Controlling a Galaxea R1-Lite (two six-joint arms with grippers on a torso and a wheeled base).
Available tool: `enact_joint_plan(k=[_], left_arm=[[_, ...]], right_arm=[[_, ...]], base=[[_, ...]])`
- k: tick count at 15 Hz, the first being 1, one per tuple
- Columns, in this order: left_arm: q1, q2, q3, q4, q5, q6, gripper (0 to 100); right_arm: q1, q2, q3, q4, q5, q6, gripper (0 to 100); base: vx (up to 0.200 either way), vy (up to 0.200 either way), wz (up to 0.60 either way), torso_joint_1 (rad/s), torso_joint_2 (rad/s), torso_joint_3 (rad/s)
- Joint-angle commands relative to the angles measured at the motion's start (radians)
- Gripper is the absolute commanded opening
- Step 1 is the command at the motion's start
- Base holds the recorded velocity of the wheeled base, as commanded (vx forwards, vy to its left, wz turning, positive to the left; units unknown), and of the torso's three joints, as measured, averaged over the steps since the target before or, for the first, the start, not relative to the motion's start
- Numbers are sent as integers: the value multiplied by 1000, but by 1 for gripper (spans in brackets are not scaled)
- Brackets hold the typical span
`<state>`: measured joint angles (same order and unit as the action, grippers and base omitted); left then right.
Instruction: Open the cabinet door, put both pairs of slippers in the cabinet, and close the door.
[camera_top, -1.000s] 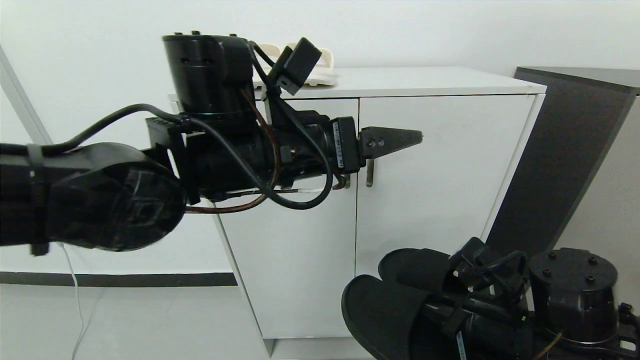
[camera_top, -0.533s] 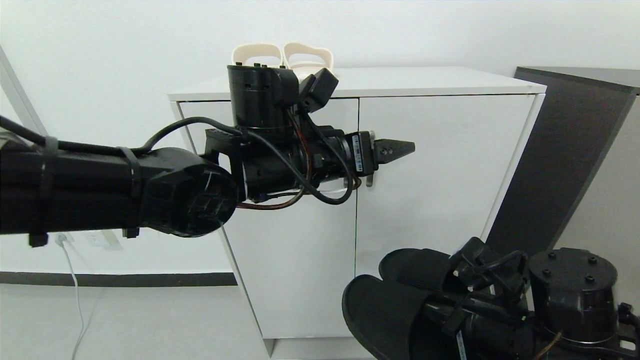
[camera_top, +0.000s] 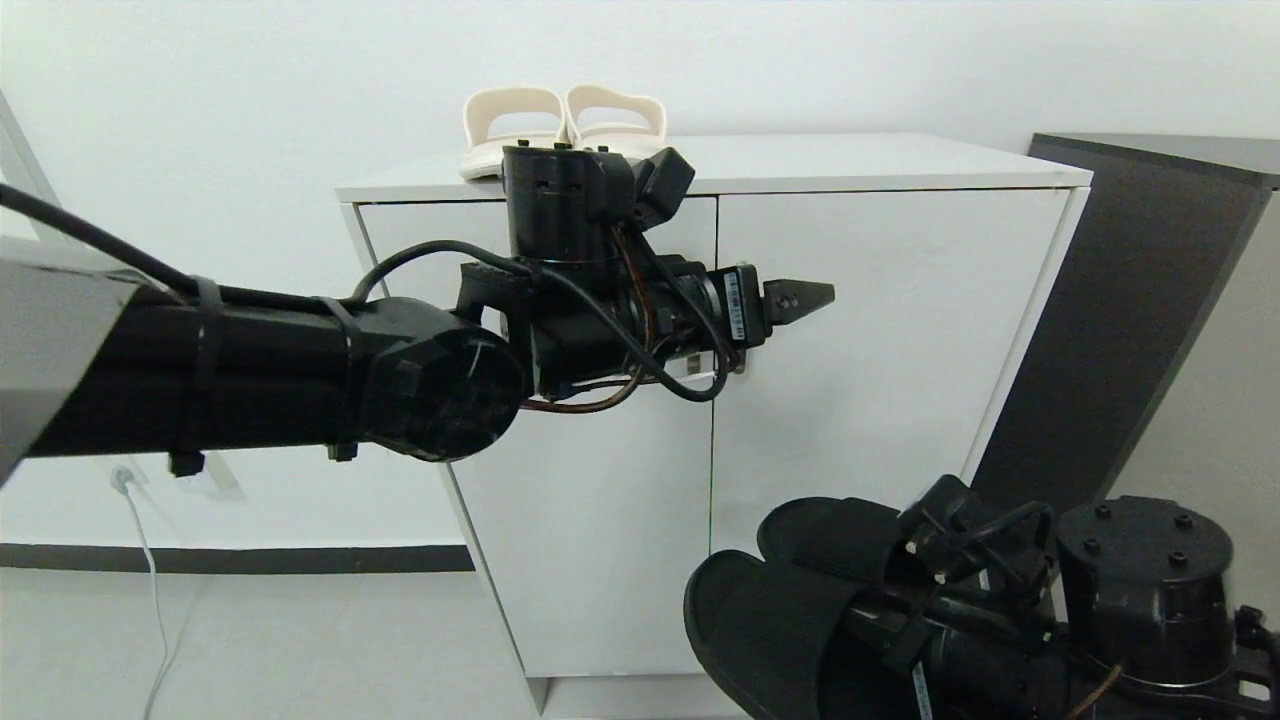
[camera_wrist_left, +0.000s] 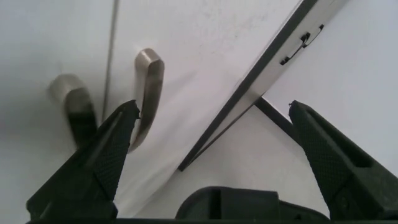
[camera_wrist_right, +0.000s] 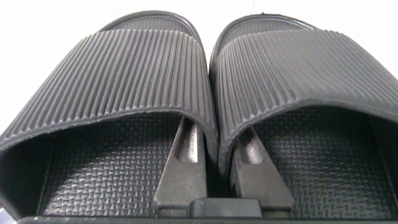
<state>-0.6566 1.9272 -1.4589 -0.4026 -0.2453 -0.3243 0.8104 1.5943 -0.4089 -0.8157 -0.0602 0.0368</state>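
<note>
Gripping the black slippers (camera_top: 790, 590) low and nearest the camera, the right gripper (camera_wrist_right: 214, 134) has one finger inside each slipper, pinching their touching inner sides together. Farther out, the left gripper (camera_wrist_left: 213, 106) is at the middle of the white cabinet (camera_top: 880, 350) with its jaws spread wide and nothing held, one finger just beside a metal door handle (camera_wrist_left: 148, 93). Both doors are closed. Cream slippers (camera_top: 565, 115) sit side by side on the cabinet top, near the wall.
</note>
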Motion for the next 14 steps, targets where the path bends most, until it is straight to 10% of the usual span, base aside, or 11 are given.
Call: enact_joint_plan(k=[1, 2, 3, 14], left_arm=[[0, 32, -26, 1, 0, -1, 100], [0, 36, -27, -1, 0, -1, 100], [0, 36, -26, -4, -2, -1, 0], [-1, -134, 181, -13, -9, -1, 0]], right_arm=[[1, 3, 1, 0, 0, 0, 0], [1, 3, 1, 0, 2, 0, 0], [1, 3, 2, 0, 2, 0, 0], [50, -33, 45, 1, 57, -2, 0]], base=[[0, 0, 0, 0, 0, 0], [0, 0, 0, 0, 0, 0], [0, 0, 0, 0, 0, 0], [0, 0, 0, 0, 0, 0]])
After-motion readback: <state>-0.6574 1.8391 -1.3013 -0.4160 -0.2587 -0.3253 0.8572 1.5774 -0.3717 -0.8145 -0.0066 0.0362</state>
